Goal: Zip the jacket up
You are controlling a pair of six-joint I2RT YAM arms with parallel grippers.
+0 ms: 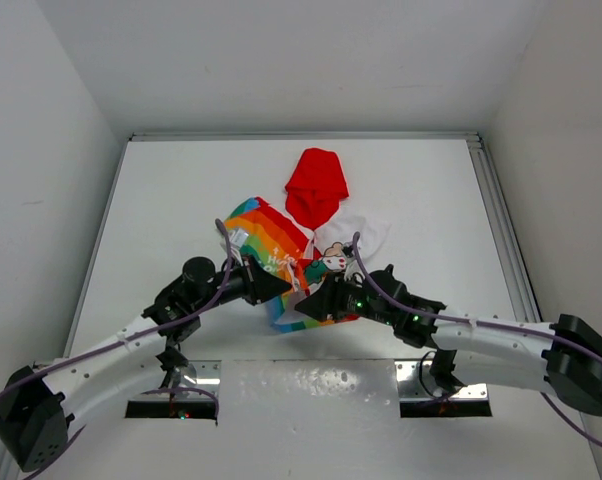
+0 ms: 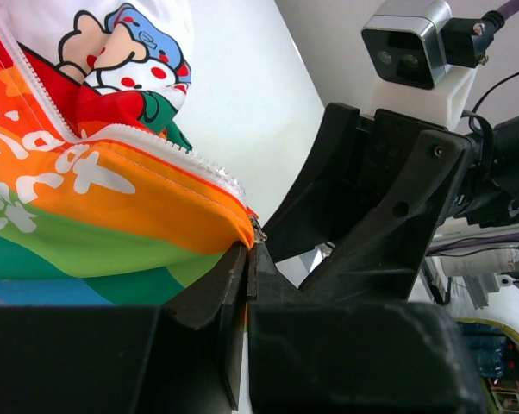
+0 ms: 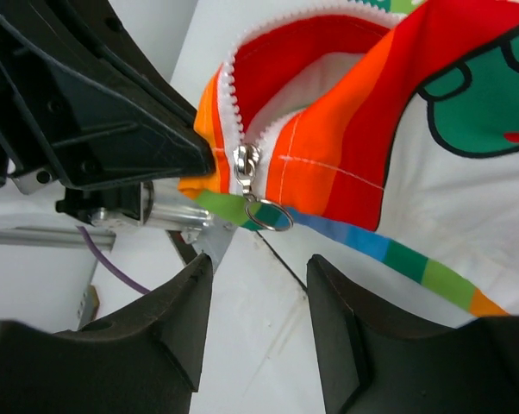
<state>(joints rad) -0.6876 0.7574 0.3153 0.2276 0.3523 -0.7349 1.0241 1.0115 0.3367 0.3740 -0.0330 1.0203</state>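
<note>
Two jobs: your left claw (image 2: 249, 246) pinches the jacket (image 2: 113, 216) taut by its hem; your right claw (image 3: 259, 269), spread, faces the zipper pull (image 3: 246, 168).

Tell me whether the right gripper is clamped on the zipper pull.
No: the right gripper has its fingers apart, and the zipper pull hangs free beyond the gap, touching neither.

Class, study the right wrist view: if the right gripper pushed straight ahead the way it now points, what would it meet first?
Most likely the zipper pull, whose ring hangs just ahead of the open right gripper at the bottom hem of the jacket. Depth is hard to judge from this view.
</note>
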